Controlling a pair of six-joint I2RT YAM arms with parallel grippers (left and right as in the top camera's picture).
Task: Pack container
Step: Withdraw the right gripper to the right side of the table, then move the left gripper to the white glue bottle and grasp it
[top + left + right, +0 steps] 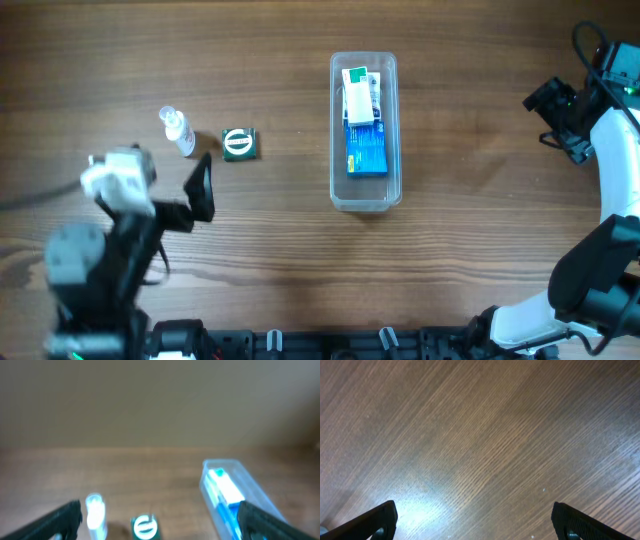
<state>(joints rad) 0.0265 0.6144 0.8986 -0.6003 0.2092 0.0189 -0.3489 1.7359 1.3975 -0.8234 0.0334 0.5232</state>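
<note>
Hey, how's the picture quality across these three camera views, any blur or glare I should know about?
Overhead: sharp except for the blurred left arm, and evenly lit, the container easy to read, with only soft shadows. Left wrist: blurred throughout, the spray bottle and green box smeared. Right wrist: the wood grain is crisp, with a bright glare patch on the table at lower left.

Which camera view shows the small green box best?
The overhead view: the green box is sharp and whole, next to the spray bottle. The left wrist view shows it blurred at the bottom edge. The right wrist view shows only the table.
</note>
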